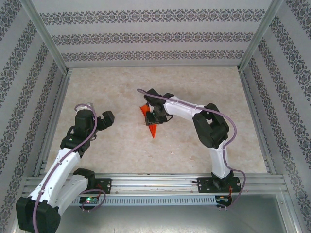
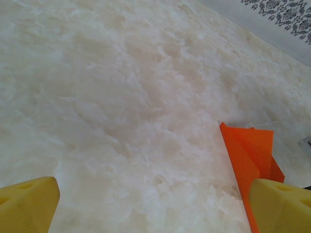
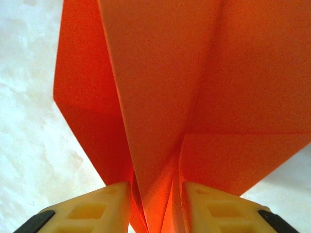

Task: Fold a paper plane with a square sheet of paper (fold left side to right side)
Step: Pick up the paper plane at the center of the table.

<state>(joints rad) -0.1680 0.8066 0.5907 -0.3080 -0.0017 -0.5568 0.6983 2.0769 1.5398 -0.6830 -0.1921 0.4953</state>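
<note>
1. Table point(image 1: 194, 155): pale, marble-patterned surface. It carries the paper plane near its centre.

2. Right arm point(image 1: 209, 126): extends from its base at the near right toward the centre of the table.

3. Left arm point(image 1: 68, 155): bent over the near left part of the table.

4. Paper plane point(image 1: 152, 131): bright orange-red and folded into a narrow pointed form.
   - The sharp tip points toward the near edge of the table.
   - The wider end lies under the right gripper point(image 1: 156, 116) and partly shows on its far left side.
   - In the right wrist view, the layered wings spread away from the fingers, and a folded centre section runs back between them.

5. Right gripper: the two yellow fingers point(image 3: 97, 208) are closing around the centre fold of the paper plane. Paper lies in the gap between them.

6. Left gripper point(image 1: 107, 118): positioned left of the paper plane and apart from it in the top view.
   - Its yellow fingertips point(image 2: 29, 204) are spread wide, with bare table between them.
   - They grip nothing.
   - In the left wrist view, an edge of the paper plane appears just beyond the right-hand fingertip. There is no contact there.
</note>
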